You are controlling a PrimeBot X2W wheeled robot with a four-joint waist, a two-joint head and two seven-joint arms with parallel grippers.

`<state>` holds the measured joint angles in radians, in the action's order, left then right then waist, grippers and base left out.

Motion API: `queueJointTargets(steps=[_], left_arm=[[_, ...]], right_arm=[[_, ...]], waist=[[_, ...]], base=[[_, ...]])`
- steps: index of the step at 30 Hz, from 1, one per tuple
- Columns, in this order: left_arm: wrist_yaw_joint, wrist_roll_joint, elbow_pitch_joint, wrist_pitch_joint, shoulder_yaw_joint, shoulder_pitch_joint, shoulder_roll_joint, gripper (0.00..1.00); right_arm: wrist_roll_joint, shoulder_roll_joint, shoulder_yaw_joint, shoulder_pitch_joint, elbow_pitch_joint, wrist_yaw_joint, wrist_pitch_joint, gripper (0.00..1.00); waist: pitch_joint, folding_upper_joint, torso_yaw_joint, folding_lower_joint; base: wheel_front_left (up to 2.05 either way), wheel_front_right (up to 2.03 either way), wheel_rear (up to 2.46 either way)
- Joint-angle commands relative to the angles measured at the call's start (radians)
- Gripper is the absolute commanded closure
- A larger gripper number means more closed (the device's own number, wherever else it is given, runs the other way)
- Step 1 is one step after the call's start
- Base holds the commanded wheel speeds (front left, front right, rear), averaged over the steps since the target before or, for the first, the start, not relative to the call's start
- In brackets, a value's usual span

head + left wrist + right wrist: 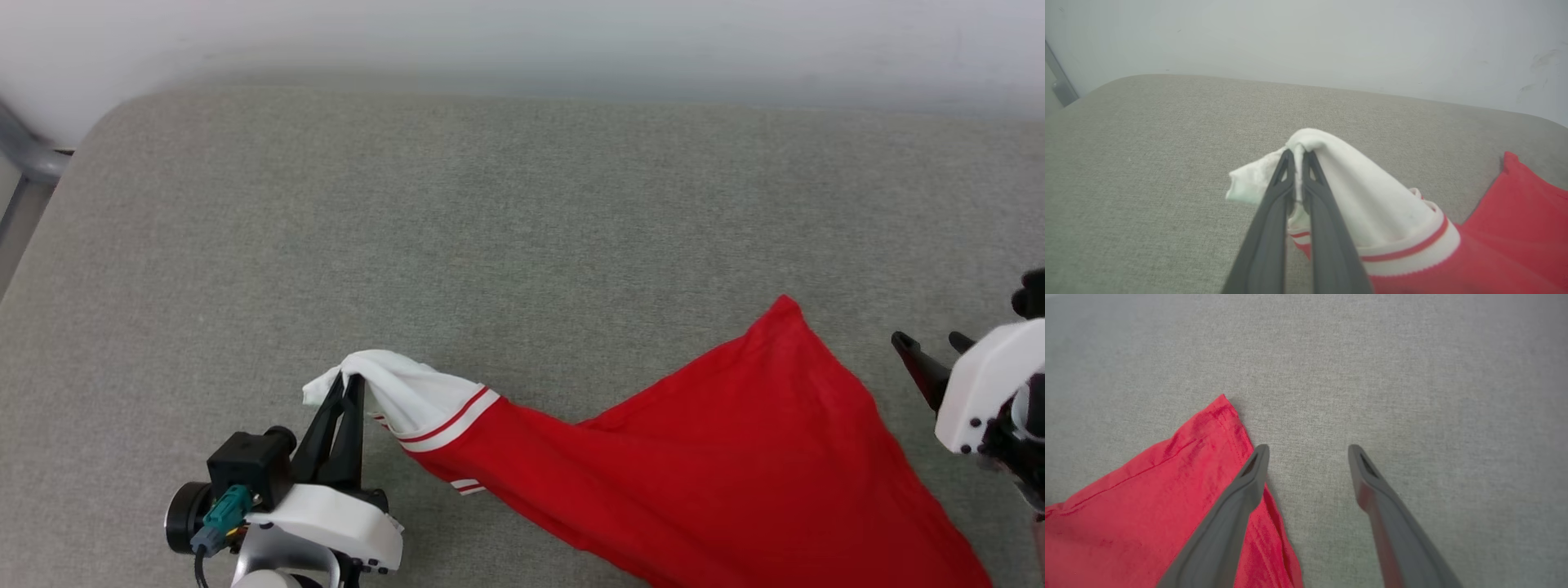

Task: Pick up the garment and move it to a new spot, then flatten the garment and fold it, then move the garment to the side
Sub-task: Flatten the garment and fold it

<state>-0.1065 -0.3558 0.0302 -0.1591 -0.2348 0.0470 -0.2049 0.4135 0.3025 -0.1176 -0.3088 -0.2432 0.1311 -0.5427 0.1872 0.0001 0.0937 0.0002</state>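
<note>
The garment (694,465) lies on the grey cloth-covered counter (490,204) toward the near right. It is drawn out in a long shape running left to right. The white end of its sleeve, at the left, is lifted off the surface, and the broad red body fans out to the right and runs off the near edge of the head view.

The left claw (353,377) is pressed together on the bunched end of that sleeve, pinching a fold of white cloth that drapes over its tips. The right claw (927,339) is spread wide and holds nothing. It stands just right of the garment's right edge with bare counter between its fingers.

The red corner that peaks toward the far side lies to this claw's left and a little farther off, so I would judge the right arm the one placed to take it.

The fabric is thin and limp, with a slight sheen on the red and soft creases. The cuff is ribbed, white with red stripes. The counter's weave looks coarse and matte.
</note>
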Motion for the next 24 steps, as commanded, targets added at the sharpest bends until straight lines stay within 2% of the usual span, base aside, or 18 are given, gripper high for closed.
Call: queueJointTargets(steps=[1,6,12,18,19,20,24], left_arm=[[0.007,0.004,0.001,-0.007,-0.007,0.025,0.006,1.0],[0.024,-0.002,0.015,-0.023,-0.026,0.059,0.018,1.0],[0.037,-0.009,0.036,-0.041,-0.038,0.092,0.035,1.0],[0.04,-0.021,0.064,-0.057,-0.04,0.1,0.047,1.0],[0.041,-0.022,0.069,-0.059,-0.041,0.098,0.047,1.0],[0.042,-0.024,0.076,-0.061,-0.042,0.094,0.047,1.0],[0.041,-0.034,0.1,-0.062,-0.041,0.079,0.045,1.0]], right_arm=[[-0.005,0.032,0.04,-0.047,-0.013,-0.001,-0.055,0.0],[0.026,0.094,0.191,-0.159,-0.061,-0.001,-0.222,0.0],[0.069,0.13,0.325,-0.24,-0.145,-0.001,-0.282,0.0],[0.124,0.136,0.442,-0.221,-0.261,0.0,-0.361,0.0],[0.135,0.136,0.457,-0.217,-0.273,0.0,-0.372,0.21],[0.147,0.133,0.463,-0.214,-0.281,0.0,-0.369,1.0],[0.162,0.133,0.463,-0.235,-0.293,-0.001,-0.319,1.0]], waist=[[0.029,-0.0001,0.033,-0.0002],[0.064,-0.0001,0.07,-0.0002],[0.11,-0.0001,0.094,-0.0002],[0.124,-0.0001,0.109,-0.0002],[0.121,-0.0001,0.109,-0.0002],[0.115,-0.0001,0.108,-0.0002],[0.073,-0.0001,0.099,-0.0002]], base=[[0.0,0.0,0.0],[0.0,0.0,0.0],[0.0,0.0,0.0],[0.0,0.0,0.0],[0.0,0.0,0.0],[0.0,0.0,0.0],[0.0,0.0,0.0]])
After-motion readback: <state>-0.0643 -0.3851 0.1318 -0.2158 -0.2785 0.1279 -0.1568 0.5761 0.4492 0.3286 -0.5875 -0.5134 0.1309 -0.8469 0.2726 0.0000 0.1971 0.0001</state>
